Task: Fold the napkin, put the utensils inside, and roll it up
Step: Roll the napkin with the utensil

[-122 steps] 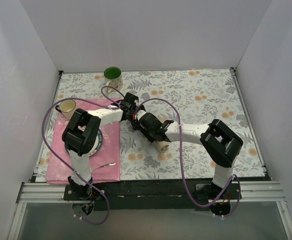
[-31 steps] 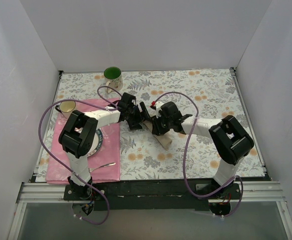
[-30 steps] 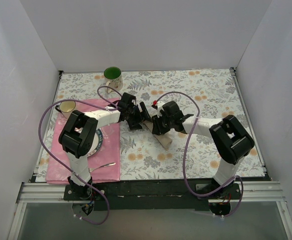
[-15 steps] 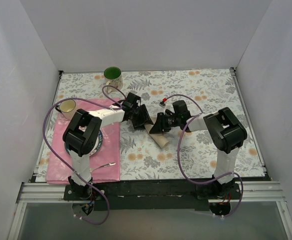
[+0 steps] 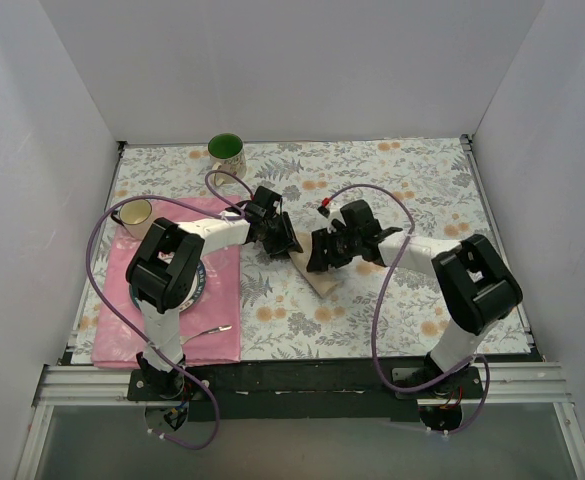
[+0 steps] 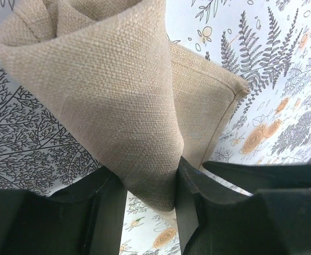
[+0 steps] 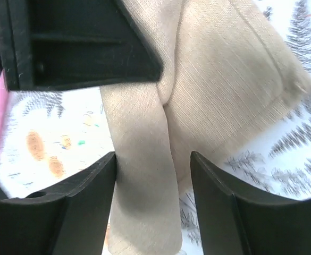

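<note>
The tan napkin lies partly rolled on the floral tablecloth between my two grippers. In the left wrist view the napkin forms a thick fold, and my left gripper is shut on its narrow end. My left gripper sits at the napkin's far left end. In the right wrist view the rolled napkin runs between the fingers of my right gripper, which stands open; the roll touches the left finger with a gap on the right. My right gripper is just above the napkin. One silver utensil lies on the pink placemat.
A pink placemat at the left holds a plate partly under my left arm. A cream cup stands at its far corner, and a green-lined mug at the back. White walls enclose the table.
My left gripper has closed on the napkin's end. My right gripper has opened around the roll, and its arm has swung slightly to the right.
</note>
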`<state>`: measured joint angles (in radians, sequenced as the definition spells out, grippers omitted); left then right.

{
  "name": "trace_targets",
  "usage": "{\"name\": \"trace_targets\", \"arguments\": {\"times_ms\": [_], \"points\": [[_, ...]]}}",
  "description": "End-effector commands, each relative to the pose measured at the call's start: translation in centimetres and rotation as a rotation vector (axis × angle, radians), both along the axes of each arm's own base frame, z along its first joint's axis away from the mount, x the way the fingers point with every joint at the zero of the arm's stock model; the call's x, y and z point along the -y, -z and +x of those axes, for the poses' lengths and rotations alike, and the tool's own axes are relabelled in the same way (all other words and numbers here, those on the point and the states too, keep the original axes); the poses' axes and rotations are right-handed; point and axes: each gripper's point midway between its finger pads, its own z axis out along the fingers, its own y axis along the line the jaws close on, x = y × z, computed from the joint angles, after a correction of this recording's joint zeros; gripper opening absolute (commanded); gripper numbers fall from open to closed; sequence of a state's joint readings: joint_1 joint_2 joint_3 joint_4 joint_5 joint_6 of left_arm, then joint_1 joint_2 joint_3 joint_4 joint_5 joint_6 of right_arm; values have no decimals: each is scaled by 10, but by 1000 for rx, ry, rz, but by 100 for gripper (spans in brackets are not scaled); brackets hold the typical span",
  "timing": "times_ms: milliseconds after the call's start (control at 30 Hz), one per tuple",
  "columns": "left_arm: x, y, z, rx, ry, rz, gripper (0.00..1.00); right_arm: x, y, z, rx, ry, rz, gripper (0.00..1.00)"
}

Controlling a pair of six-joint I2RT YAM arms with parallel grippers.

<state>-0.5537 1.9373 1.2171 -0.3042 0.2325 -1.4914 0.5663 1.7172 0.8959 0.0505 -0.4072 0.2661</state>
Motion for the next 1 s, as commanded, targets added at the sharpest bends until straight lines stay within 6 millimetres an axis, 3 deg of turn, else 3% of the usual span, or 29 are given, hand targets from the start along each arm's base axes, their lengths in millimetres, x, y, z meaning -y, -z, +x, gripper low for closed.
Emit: {"name": "trace_targets", "arguments": {"times_ms": [0,100,167,267,400,533,700,933,967], "points": [[-8,12,-13,-24,20,41,35,28,-17,7,256,33,-307,67],[-8,14,-14,-33,21,34,35,28,-37,5,407,36,-392,69],[-8,14,-15,-37,22,34,35,23,-51,3,467,39,-399,98],[-8,14,-15,-37,22,34,35,20,-61,4,483,34,-382,99],[-6,15,-15,-41,18,28,35,-14,-59,-17,397,-123,-214,99],[-5,14,-15,-47,14,17,35,-22,-36,-16,398,-156,-316,95],[-3,12,-15,-50,16,8,35,-20,-12,2,446,-128,-439,88],[-1,12,-16,-53,24,-4,35,-14,5,16,522,-82,-583,88],[-2,14,-17,-57,24,-2,35,-14,7,17,519,-83,-584,84]]}}
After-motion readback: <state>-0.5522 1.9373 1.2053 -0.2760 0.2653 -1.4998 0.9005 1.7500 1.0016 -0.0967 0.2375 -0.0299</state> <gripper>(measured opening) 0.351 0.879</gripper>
